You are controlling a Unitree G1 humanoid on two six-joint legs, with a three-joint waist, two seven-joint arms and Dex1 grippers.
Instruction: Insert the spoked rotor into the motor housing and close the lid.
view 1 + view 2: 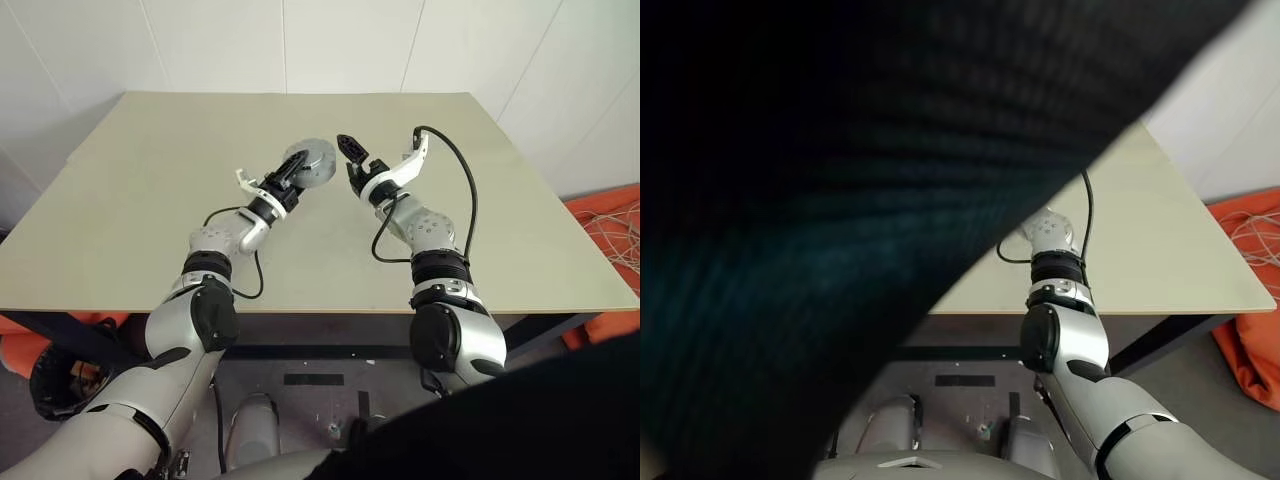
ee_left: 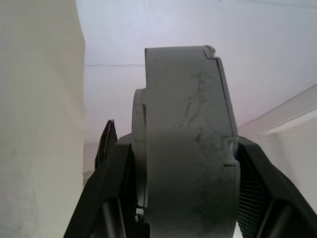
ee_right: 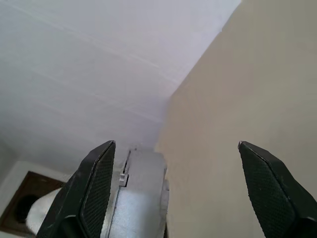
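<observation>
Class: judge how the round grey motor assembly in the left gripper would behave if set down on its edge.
The motor assembly looks rigid: it keeps its shape under the pinch of the left gripper. Its round rim suggests rolling. Smooth metal may slip.

Grey motor housing [image 2: 188, 144] clamped edge-on between black jaws

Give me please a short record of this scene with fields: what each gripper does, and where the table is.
left gripper: shut on the round grey assembly, held above the table
right gripper: open, empty, beside the assembly, not touching it
table: beige top, under both arms
lid state: cannot tell
</observation>
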